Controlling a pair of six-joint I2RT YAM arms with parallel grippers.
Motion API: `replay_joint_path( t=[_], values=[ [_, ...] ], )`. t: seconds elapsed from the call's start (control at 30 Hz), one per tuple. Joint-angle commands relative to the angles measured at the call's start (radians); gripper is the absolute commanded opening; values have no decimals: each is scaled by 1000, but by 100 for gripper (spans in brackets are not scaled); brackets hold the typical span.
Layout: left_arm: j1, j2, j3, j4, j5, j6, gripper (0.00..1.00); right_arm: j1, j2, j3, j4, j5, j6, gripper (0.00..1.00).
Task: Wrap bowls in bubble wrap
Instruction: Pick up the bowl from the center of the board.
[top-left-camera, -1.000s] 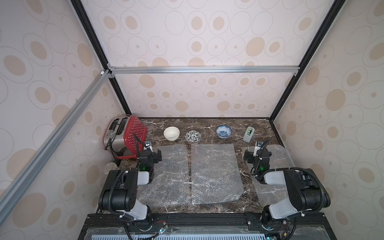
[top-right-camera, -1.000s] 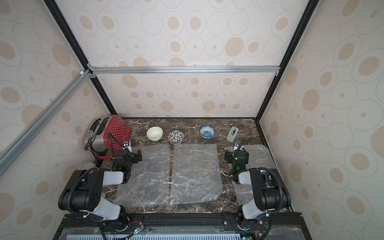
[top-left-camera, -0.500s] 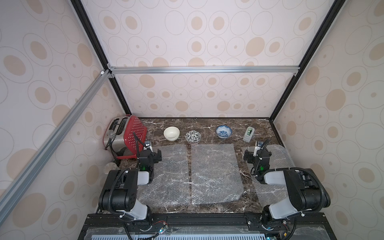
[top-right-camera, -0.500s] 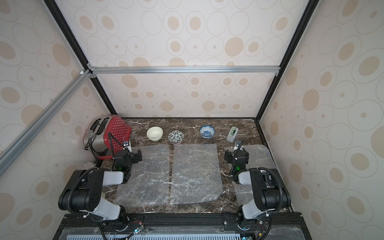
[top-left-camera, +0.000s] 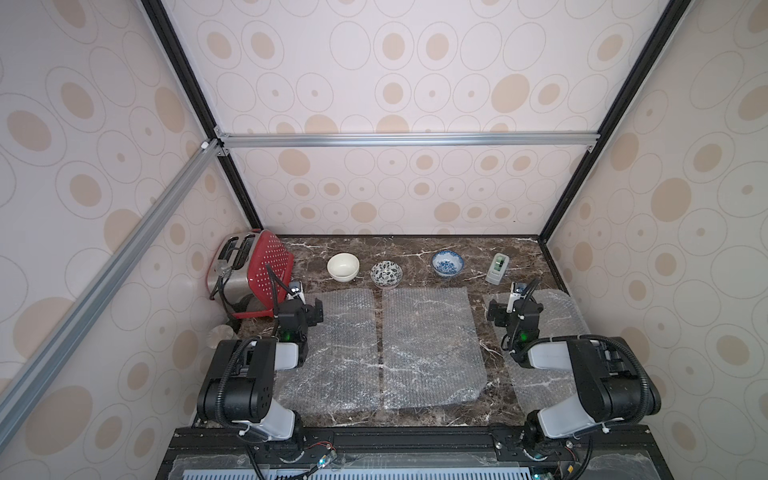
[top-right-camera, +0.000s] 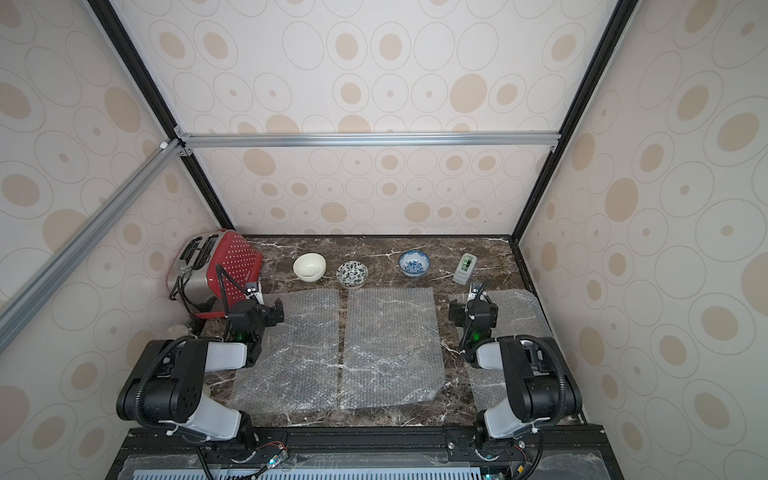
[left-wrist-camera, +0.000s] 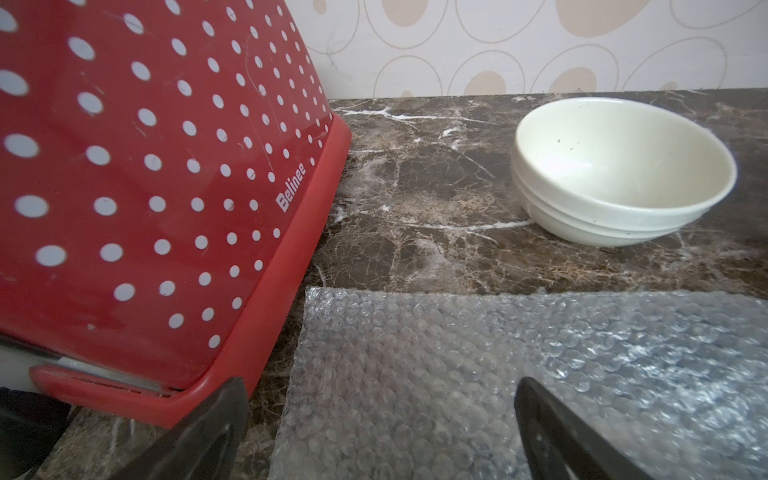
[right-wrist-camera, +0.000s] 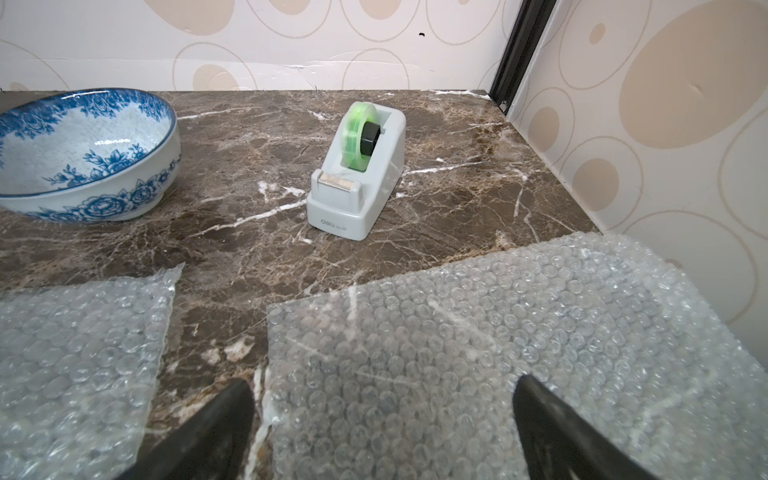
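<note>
Left wrist view: left gripper (left-wrist-camera: 380, 386) gapes wide, empty, over bubble wrap (left-wrist-camera: 561, 345); cream bowl (left-wrist-camera: 619, 170) ahead at one o'clock. Right gripper (right-wrist-camera: 382, 380) gapes wide, empty too.

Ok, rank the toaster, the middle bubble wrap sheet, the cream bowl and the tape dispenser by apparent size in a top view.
1. middle bubble wrap sheet
2. toaster
3. cream bowl
4. tape dispenser, only a little smaller-looking than the bowl
</note>
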Motion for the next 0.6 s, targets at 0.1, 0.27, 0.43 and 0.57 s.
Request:
replay_joint_path(
  t=[0.1,0.27,0.43,0.57],
  values=[
    [8,8,31,24,6,18,99,4,8,14,25,12,-6,100],
    [8,-10,27,33,29,27,99,22,-65,-5,18,19,-32,99],
    [6,-183,85,-243,25,0,99,40,-302,19,-243,98,61,99],
    [6,-277,215,-563,-47,-191,99,16,-391,228,-725,-66,254,100]
  ],
)
